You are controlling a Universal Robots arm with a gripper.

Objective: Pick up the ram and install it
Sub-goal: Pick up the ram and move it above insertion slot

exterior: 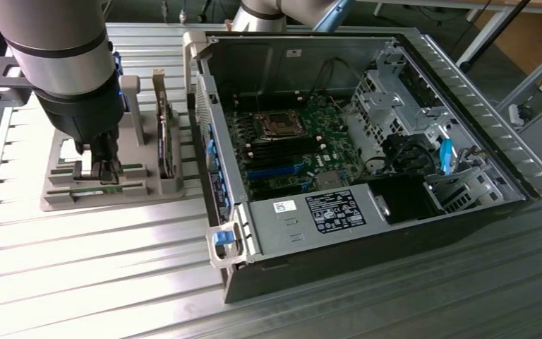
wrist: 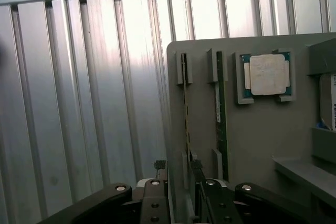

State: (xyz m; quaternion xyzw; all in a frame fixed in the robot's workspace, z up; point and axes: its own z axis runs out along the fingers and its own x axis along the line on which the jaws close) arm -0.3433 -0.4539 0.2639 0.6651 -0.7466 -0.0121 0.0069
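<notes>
Though partly cut off in the wrist view, claw (wrist: pixel 177 165) apart astride the ram (wrist: pixel 186 108).

We note bright, even light; glare streaks the ribbed table (wrist: pixel 131 77); the computer case (exterior: pixel 281 63) interior sits in soft shadow.

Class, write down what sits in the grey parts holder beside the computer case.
In the holder: two ram sticks in slots, a square CPU chip, an upright card. The claw covers the slots' middle.
</notes>
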